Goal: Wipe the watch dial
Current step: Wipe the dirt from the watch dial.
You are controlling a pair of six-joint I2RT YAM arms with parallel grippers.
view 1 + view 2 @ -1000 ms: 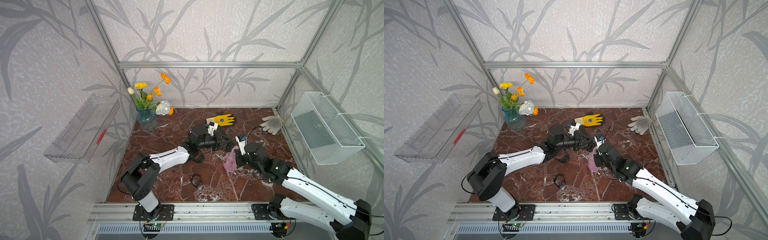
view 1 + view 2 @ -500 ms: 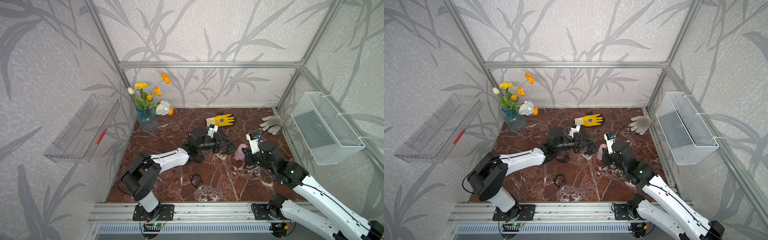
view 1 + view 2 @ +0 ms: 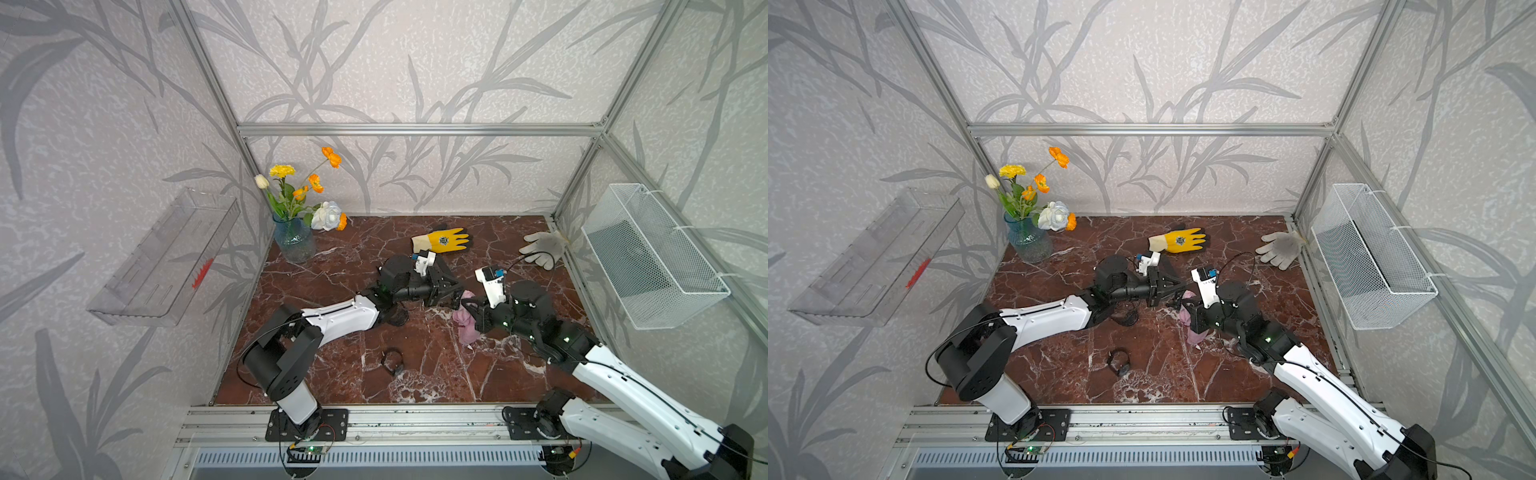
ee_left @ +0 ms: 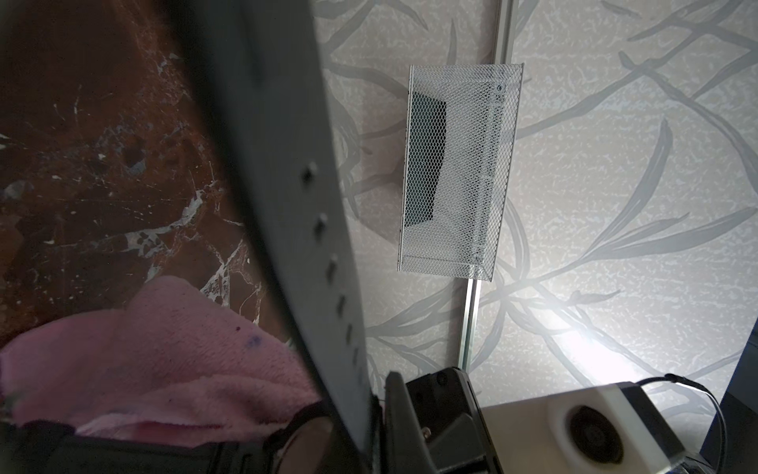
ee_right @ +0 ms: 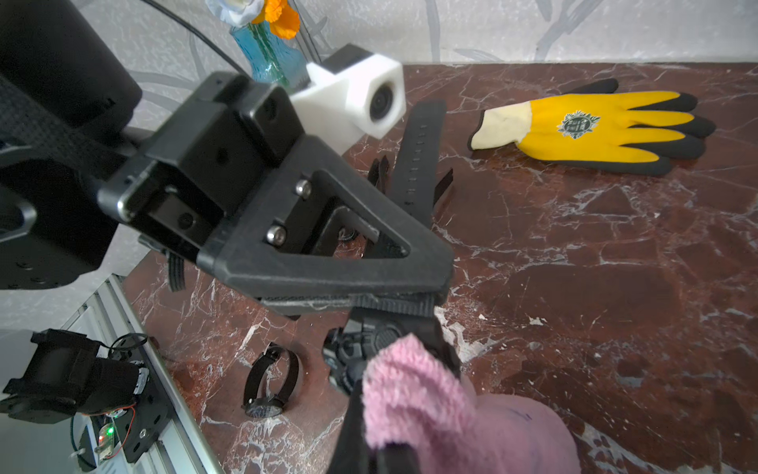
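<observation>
Left gripper [image 3: 456, 296] clamped one watch [image 5: 414, 164], right gripper [image 3: 473, 316] pinched one cloth [image 3: 466, 328] against it, second watch [image 3: 392, 361] lay near open front edge, yellow glove [image 3: 442, 240], grey glove [image 3: 540, 248] at back edge

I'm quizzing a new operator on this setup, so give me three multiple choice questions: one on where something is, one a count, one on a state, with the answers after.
1. Where on the table does the loose watch lie?
A front, near the middle; B back left corner; C back right corner.
2. How many gloves lie on the table?
A one; B two; C three.
3. The left claw is:
A open and empty; B shut on a watch; C shut on a glove.

Answers:
1 A: both top views show it toward the front edge.
2 B: a yellow glove and a grey glove lie at the back.
3 B: the right wrist view shows its jaws closed on the held watch.
</observation>
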